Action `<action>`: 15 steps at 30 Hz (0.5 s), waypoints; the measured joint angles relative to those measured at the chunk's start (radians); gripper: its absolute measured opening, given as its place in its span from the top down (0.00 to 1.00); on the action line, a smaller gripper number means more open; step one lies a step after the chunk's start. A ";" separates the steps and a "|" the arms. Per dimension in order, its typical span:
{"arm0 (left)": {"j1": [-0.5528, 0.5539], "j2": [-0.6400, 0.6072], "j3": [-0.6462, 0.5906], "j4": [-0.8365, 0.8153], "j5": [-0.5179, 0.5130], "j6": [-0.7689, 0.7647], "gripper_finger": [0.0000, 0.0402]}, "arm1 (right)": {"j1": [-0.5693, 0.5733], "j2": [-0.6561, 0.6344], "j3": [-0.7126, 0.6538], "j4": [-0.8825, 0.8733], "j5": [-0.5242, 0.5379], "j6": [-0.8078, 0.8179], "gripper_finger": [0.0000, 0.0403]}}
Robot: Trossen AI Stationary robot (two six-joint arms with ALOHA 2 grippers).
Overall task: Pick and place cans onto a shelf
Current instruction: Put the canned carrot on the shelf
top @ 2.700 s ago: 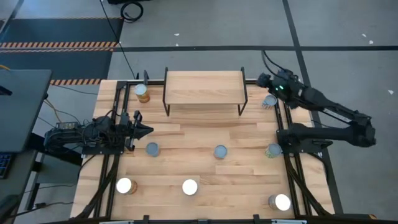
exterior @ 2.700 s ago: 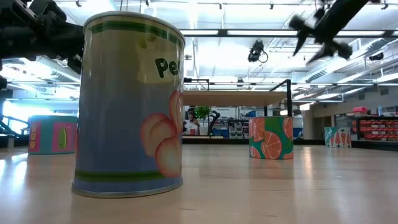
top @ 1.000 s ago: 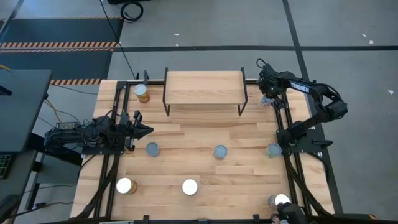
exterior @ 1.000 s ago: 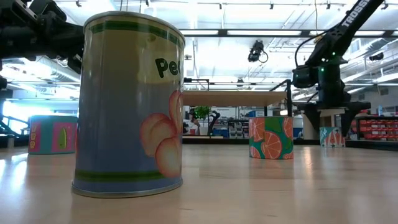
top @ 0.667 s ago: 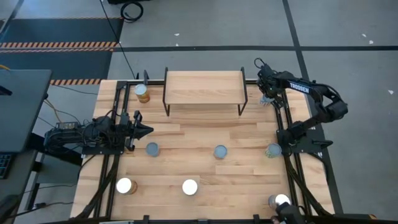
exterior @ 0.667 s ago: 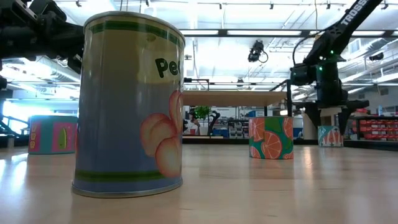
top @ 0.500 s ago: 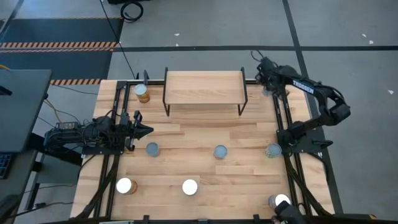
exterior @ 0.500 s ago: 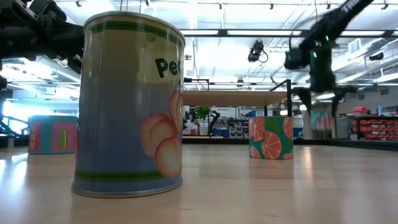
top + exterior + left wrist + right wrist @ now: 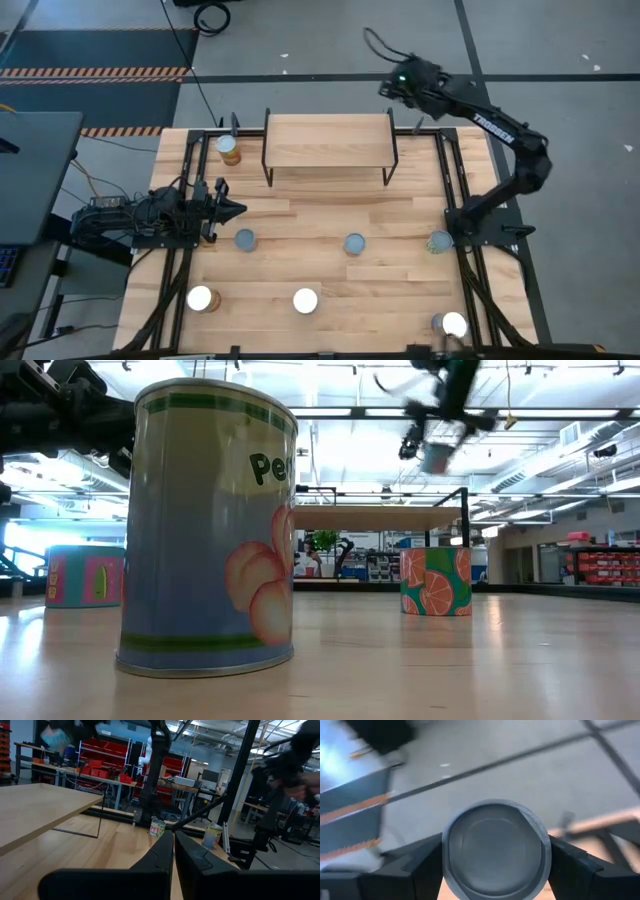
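The shelf (image 9: 328,140) stands at the table's far middle, its top bare. My right gripper (image 9: 399,87) is high above the table's far edge, just past the shelf's far right corner, shut on a blue-grey can (image 9: 495,851) that shows blurred in the low view (image 9: 436,460). My left gripper (image 9: 226,210) waits shut at the table's left side. Several other cans stand upright on the table: one orange can (image 9: 229,148) left of the shelf, three in a middle row (image 9: 354,243), and three near the front (image 9: 305,300). My right gripper pinches the can's side wall (image 9: 448,854) between its two fingers (image 9: 417,870), one on each opposite side, just under the silver top. The fingers come from above, pointing down at a slant. The can hangs tilted below the gripper, lifted clear, above the height of the shelf top.
In the low view a large peach-label can (image 9: 210,530) stands close to the camera, an orange-slice can (image 9: 435,582) stands farther back, and a pink and teal can (image 9: 85,575) stands at the left. The shelf's black legs (image 9: 392,160) stand at its ends.
My right gripper stood over the can on the table beside the shelf's right end. It has lifted the can clear and carried it quickly up, toward the far edge and to the left, to above the shelf's far right corner. The can is now tilted.
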 joint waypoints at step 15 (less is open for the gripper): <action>0.000 0.000 0.000 0.000 0.000 0.000 0.94 | 0.188 0.432 0.553 -0.467 -0.104 -0.142 0.28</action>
